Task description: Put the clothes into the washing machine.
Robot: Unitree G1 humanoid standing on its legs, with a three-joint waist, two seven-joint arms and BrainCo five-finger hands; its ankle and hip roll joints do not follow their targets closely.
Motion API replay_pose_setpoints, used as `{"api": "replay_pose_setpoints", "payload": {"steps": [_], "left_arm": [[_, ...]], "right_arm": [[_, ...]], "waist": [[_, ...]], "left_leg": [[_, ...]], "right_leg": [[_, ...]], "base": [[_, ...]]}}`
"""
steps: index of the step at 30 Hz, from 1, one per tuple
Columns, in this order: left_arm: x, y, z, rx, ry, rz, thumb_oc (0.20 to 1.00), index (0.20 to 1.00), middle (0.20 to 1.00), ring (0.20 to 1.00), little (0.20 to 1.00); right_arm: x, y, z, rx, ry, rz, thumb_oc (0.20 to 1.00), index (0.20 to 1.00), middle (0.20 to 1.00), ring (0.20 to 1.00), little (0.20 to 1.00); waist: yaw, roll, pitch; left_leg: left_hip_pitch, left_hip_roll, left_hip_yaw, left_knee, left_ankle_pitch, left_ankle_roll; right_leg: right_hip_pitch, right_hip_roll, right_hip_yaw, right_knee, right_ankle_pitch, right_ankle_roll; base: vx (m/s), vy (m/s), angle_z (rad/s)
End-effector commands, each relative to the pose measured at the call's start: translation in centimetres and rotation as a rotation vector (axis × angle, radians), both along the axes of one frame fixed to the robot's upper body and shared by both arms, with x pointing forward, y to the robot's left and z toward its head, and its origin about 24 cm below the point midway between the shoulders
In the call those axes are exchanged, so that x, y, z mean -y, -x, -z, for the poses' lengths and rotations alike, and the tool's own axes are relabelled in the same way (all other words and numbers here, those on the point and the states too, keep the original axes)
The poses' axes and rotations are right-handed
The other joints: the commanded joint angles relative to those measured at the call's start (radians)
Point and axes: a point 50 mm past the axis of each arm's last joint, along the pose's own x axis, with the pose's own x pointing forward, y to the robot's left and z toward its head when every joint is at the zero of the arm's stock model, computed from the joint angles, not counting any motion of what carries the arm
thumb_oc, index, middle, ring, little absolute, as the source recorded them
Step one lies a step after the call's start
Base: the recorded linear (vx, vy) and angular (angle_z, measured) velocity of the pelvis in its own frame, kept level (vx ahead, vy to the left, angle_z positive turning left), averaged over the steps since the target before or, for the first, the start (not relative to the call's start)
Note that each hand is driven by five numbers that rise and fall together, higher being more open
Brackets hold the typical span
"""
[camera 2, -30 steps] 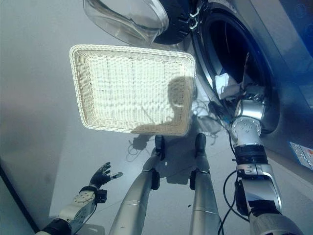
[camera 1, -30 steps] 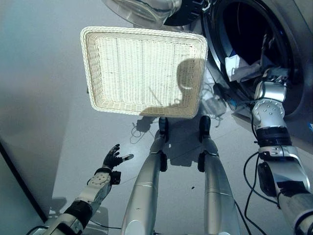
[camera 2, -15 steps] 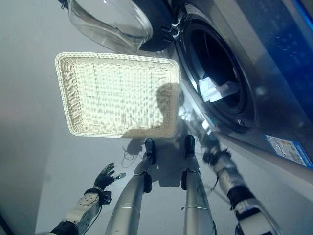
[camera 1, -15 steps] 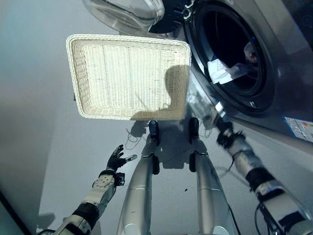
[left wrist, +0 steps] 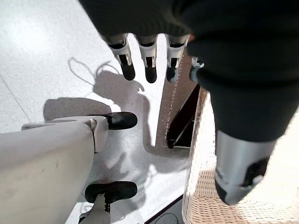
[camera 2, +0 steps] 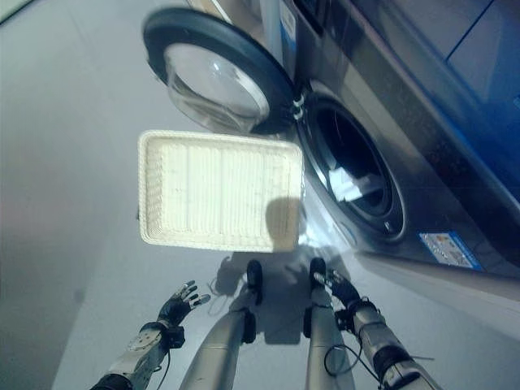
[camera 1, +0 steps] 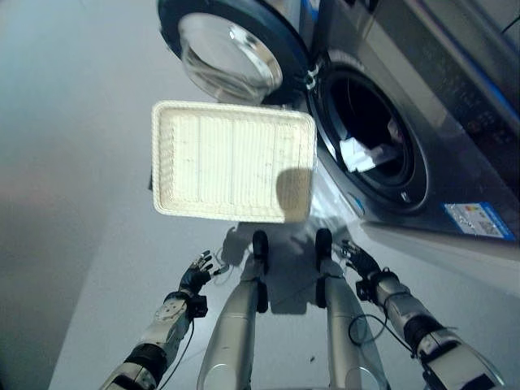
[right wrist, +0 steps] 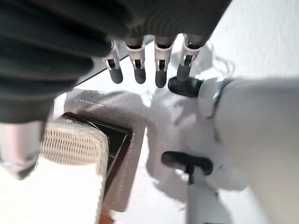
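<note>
Both hands hang open and hold nothing; the clothes lie inside the washing machine drum.

The left hand (camera 1: pixel 195 275) is low over the grey floor (camera 1: pixel 73 203) with its fingers spread and straight, and the right hand (camera 1: pixel 358 260) hangs low on the other side, its fingers relaxed and apart, close below the front panel of the washing machine (camera 1: pixel 422 106). Ahead of both hands, between them, a white wicker basket (camera 1: pixel 234 161) rests raised above the floor with no clothes showing in it. Beyond the right hand the round door (camera 1: pixel 231 57) of the machine is swung open, and white clothes (camera 1: pixel 363 153) rest in the dark drum, well apart from either hand.
</note>
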Motion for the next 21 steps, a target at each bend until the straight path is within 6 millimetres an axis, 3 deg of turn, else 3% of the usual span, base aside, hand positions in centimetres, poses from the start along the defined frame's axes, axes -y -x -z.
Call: {"api": "replay_pose_setpoints", "payload": {"steps": [1, 3, 5, 6, 8, 13, 15, 19, 21], "left_arm": [[-0.5, 3.0, 2.4, -0.119, 0.01, 0.032, 1.0, 1.0, 1.0, 1.0, 1.0], [-0.6, 3.9, 3.1, -0.162, -0.032, 0.072, 1.0, 1.0, 1.0, 1.0, 1.0], [-0.6, 3.9, 3.2, -0.162, -0.032, 0.072, 1.0, 1.0, 1.0, 1.0, 1.0], [-0.7, 4.5, 3.7, -0.201, -0.052, 0.087, 1.0, 1.0, 1.0, 1.0, 1.0], [-0.4, 5.1, 4.2, -0.236, -0.073, 0.099, 1.0, 1.0, 1.0, 1.0, 1.0], [0.6, 7.0, 5.6, -0.335, -0.086, 0.156, 1.0, 1.0, 1.0, 1.0, 1.0], [0.6, 7.0, 5.6, -0.335, -0.086, 0.156, 1.0, 1.0, 1.0, 1.0, 1.0], [1.2, 9.4, 7.0, -0.437, -0.061, 0.142, 1.0, 1.0, 1.0, 1.0, 1.0], [1.2, 10.0, 7.3, -0.459, -0.055, 0.13, 1.0, 1.0, 1.0, 1.0, 1.0]], "right_arm": [[1.2, 3.2, 2.3, -0.122, 0.048, -0.037, 1.0, 1.0, 1.0, 1.0, 1.0], [1.0, 4.9, 3.6, -0.19, 0.047, -0.063, 1.0, 1.0, 1.0, 1.0, 1.0], [1.0, 4.9, 3.6, -0.19, 0.046, -0.063, 1.0, 1.0, 1.0, 1.0, 1.0], [0.8, 6.3, 4.6, -0.243, 0.04, -0.078, 1.0, 1.0, 1.0, 1.0, 1.0], [0.5, 7.2, 5.2, -0.279, 0.042, -0.083, 1.0, 1.0, 1.0, 1.0, 1.0], [-0.3, 9.0, 6.4, -0.347, 0.028, -0.077, 1.0, 1.0, 1.0, 1.0, 1.0], [-0.3, 9.0, 6.4, -0.347, 0.028, -0.077, 1.0, 1.0, 1.0, 1.0, 1.0], [-1.2, 10.4, 7.3, -0.401, 0.027, -0.087, 1.0, 1.0, 1.0, 1.0, 1.0], [-1.3, 10.6, 7.5, -0.412, 0.026, -0.085, 1.0, 1.0, 1.0, 1.0, 1.0]], "waist": [[-0.005, -0.026, 0.004], [-0.002, -0.042, -0.027], [-0.002, -0.042, -0.027], [0.002, -0.054, -0.069], [0.005, -0.06, -0.104], [0.007, -0.06, -0.193], [0.007, -0.06, -0.192], [0.016, -0.06, -0.295], [0.02, -0.062, -0.312]], "left_leg": [[0.178, -0.042, 0.004, 0.015, -0.106, -0.02], [0.232, -0.033, 0.007, -0.016, -0.108, -0.021], [0.234, -0.033, 0.008, -0.018, -0.107, -0.021], [0.28, -0.026, 0.01, -0.051, -0.111, -0.021], [0.327, -0.021, 0.006, -0.091, -0.108, -0.024], [0.431, -0.006, 0.005, -0.189, -0.09, -0.037], [0.432, -0.006, 0.005, -0.189, -0.09, -0.037], [0.504, -0.002, -0.025, -0.244, -0.083, -0.042], [0.516, -0.003, -0.028, -0.24, -0.089, -0.041]], "right_leg": [[0.168, 0.051, -0.056, -0.041, -0.026, 0.021], [0.222, 0.048, -0.05, -0.063, -0.026, 0.029], [0.224, 0.048, -0.05, -0.064, -0.026, 0.029], [0.276, 0.05, -0.051, -0.088, -0.034, 0.033], [0.329, 0.056, -0.054, -0.118, -0.037, 0.035], [0.438, 0.069, -0.08, -0.182, -0.041, 0.039], [0.439, 0.069, -0.08, -0.182, -0.041, 0.039], [0.527, 0.094, -0.077, -0.233, -0.051, 0.029], [0.544, 0.095, -0.078, -0.243, -0.053, 0.025]], "base": [[0.0, 0.0, 0.0], [0.06, -0.032, -0.1], [0.06, -0.048, -0.15], [0.08, -0.069, -0.11], [0.12, -0.108, -0.01], [0.13, -0.076, 0.01], [0.06, -0.017, 0.05], [0.21, -0.053, 0.13], [0.13, -0.019, 0.14]]}}
